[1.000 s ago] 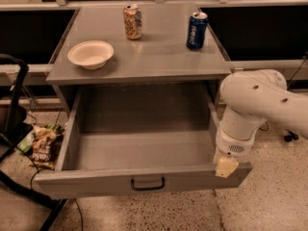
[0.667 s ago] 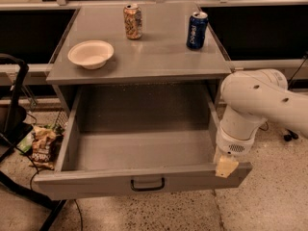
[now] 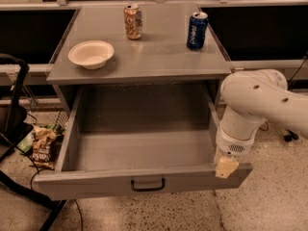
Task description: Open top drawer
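The top drawer (image 3: 139,182) is a wide grey drawer pulled far out from under the grey cabinet top (image 3: 144,64). Its plain grey inside holds nothing. A black bar handle (image 3: 147,185) sits at the centre of its front panel. My white arm (image 3: 252,105) comes in from the right and bends down. My gripper (image 3: 226,166) hangs at the right end of the drawer's front rim, with a yellowish tip at the top edge of the panel.
On the cabinet top stand a white bowl (image 3: 91,54), an orange can (image 3: 133,21) and a blue can (image 3: 197,30). A snack bag (image 3: 42,147) lies on the speckled floor at the left, next to a black frame (image 3: 14,129).
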`<state>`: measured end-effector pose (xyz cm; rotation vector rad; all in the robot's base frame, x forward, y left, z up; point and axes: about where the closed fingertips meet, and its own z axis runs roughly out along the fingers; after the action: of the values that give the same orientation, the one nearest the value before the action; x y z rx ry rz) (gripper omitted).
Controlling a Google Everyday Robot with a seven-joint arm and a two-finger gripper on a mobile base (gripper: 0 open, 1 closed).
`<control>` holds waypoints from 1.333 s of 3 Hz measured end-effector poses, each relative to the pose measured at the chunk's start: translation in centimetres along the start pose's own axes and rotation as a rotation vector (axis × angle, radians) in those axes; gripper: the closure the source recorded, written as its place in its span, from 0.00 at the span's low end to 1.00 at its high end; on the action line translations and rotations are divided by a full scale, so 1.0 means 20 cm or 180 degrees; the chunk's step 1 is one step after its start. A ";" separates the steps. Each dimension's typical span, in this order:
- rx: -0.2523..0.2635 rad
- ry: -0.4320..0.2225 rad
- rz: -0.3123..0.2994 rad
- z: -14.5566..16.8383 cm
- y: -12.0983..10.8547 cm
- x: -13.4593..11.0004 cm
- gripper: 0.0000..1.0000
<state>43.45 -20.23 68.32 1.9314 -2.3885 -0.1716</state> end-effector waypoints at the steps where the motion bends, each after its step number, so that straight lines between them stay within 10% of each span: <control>1: 0.0000 0.0000 0.0000 0.00 0.00 0.00 0.01; 2: 0.0001 0.0000 0.0000 0.00 0.00 0.00 0.00; 4: 0.0567 -0.0163 -0.0192 -0.60 0.15 0.00 0.00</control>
<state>42.03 -20.18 80.69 2.1003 -2.4558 -0.0115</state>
